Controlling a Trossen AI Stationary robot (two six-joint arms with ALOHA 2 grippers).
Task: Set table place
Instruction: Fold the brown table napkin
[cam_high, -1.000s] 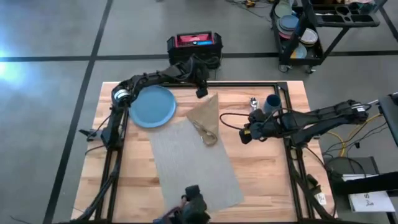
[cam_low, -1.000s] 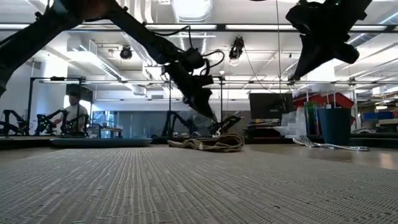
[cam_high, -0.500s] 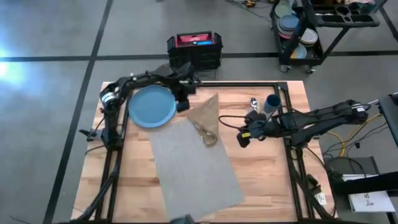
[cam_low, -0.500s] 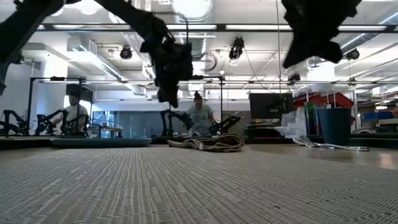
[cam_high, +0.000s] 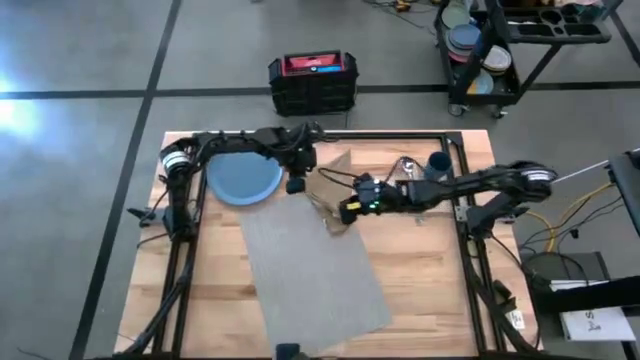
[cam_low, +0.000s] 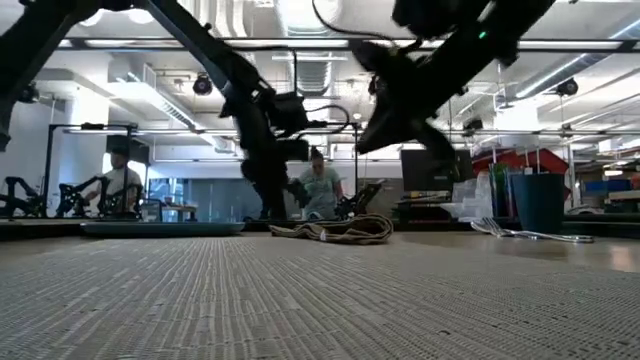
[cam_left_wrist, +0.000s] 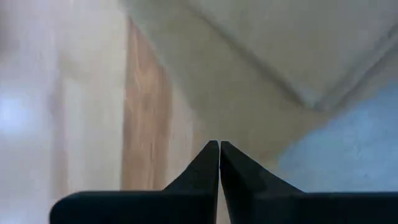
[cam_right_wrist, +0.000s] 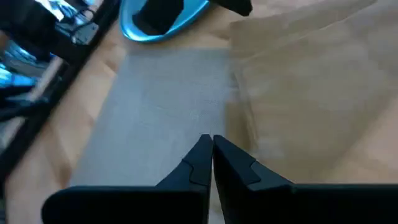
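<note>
Step in hand: napkin placement, as judged. The tan folded cloth napkin lies at the far edge of the grey woven rectangular placemat. The right gripper hovers over the napkin, fingers pressed together, empty. The left gripper, fingers likewise together, sits beside the round blue plate. Next move calls for opening the right fingers before descent.

Around my wooden table lies a grey concrete floor crossed by dark seam lines, with a pale glare at one edge. Behind the table sits a black crate with a red top, and off to the far corner stands a black cart stacked with dishes. Across the room I see long ceiling light strips, exposed ducting, monitors on benches, and two people among other rigs
</note>
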